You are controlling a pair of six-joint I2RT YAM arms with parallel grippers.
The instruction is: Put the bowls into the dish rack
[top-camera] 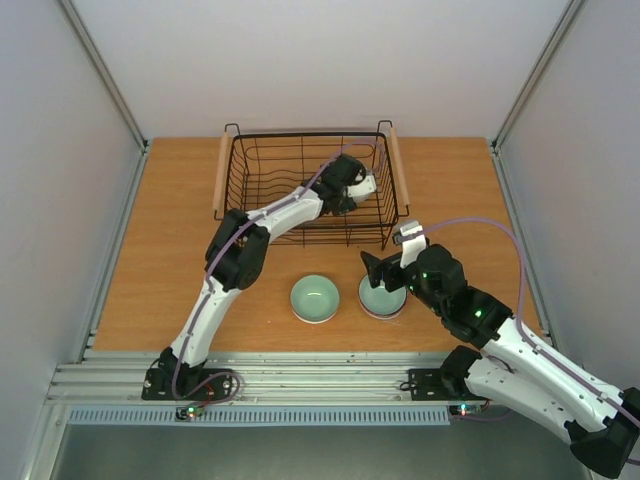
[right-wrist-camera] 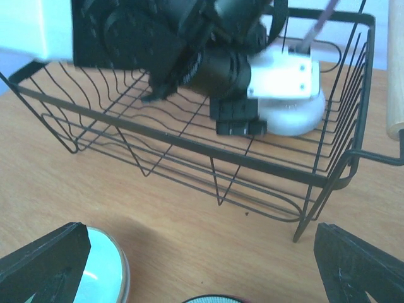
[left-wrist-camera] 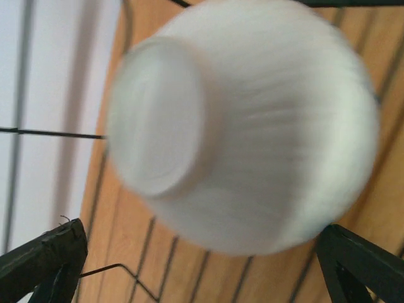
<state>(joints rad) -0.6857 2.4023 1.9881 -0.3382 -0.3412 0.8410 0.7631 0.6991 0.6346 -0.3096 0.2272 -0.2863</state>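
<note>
The black wire dish rack (top-camera: 250, 180) stands at the back of the table. My left gripper (top-camera: 356, 192) reaches into its right end, open. A white bowl (left-wrist-camera: 252, 126) lies tipped on the rack's wires just beyond my left fingers (left-wrist-camera: 50, 259), blurred, its foot facing the camera. It also shows in the right wrist view (right-wrist-camera: 297, 117). Two pale mint green bowls (top-camera: 315, 298) (top-camera: 383, 298) sit on the table in front of the rack. My right gripper (top-camera: 380, 272) is open and empty above the right one. The other bowls are out of view.
The rack's wooden handles (top-camera: 221, 172) (top-camera: 397, 158) run along its short sides. Its front wall (right-wrist-camera: 252, 161) stands between my right gripper (right-wrist-camera: 199, 259) and the left arm. The left mint bowl (right-wrist-camera: 101, 271) lies beside my right gripper's left finger.
</note>
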